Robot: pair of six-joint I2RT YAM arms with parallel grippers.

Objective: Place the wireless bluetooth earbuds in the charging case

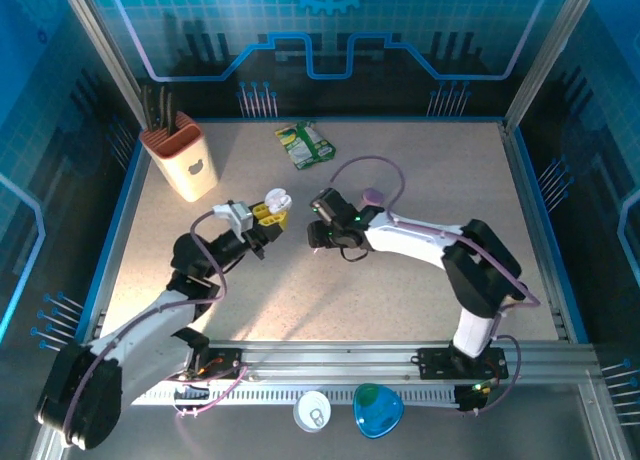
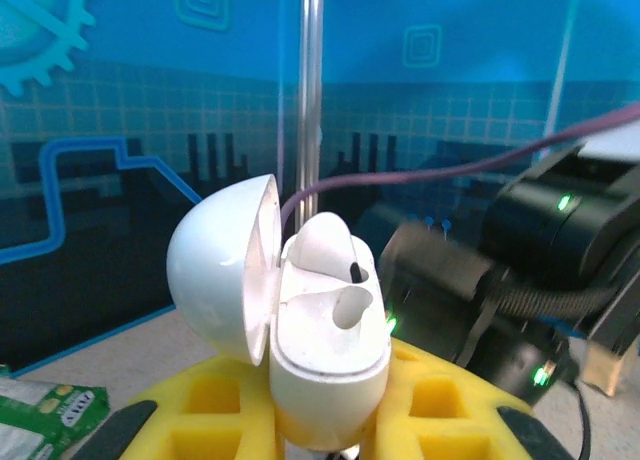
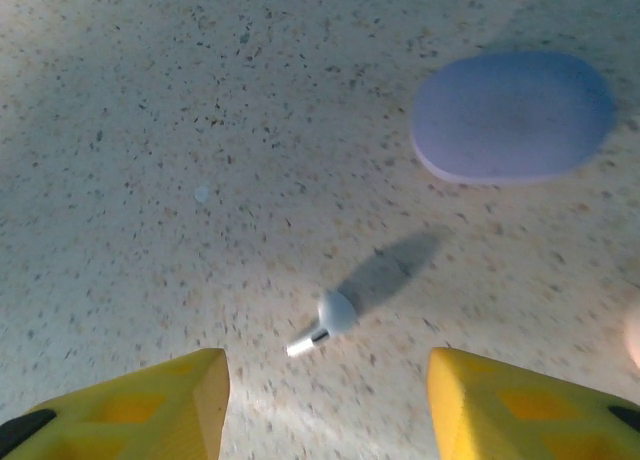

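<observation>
— 2 earbuds, both white, are what I can count. How far along is the job?

— About half, I judge. The white charging case is open with its lid swung to the left. The left gripper is clenched on the lower body of the case and holds it upright above the table. 1 seated earbud is in 1 of the 2 sockets, and the empty socket waits.

— And the second?

— The loose earbud lies on the table, near the purple case, on its near-left side. The right gripper hovers over it, released, with nothing between its fingers.

— What is left, then?

— To pick it up, carry it left to the white case and seat it. Probably the lid must be closed too.

— How many cases?

— 2 for sure: 1 white, 1 purple and shut. At the near edge are 1 teal pebble-shaped thing and 1 white round thing. I cannot tell if they are cases.
</observation>
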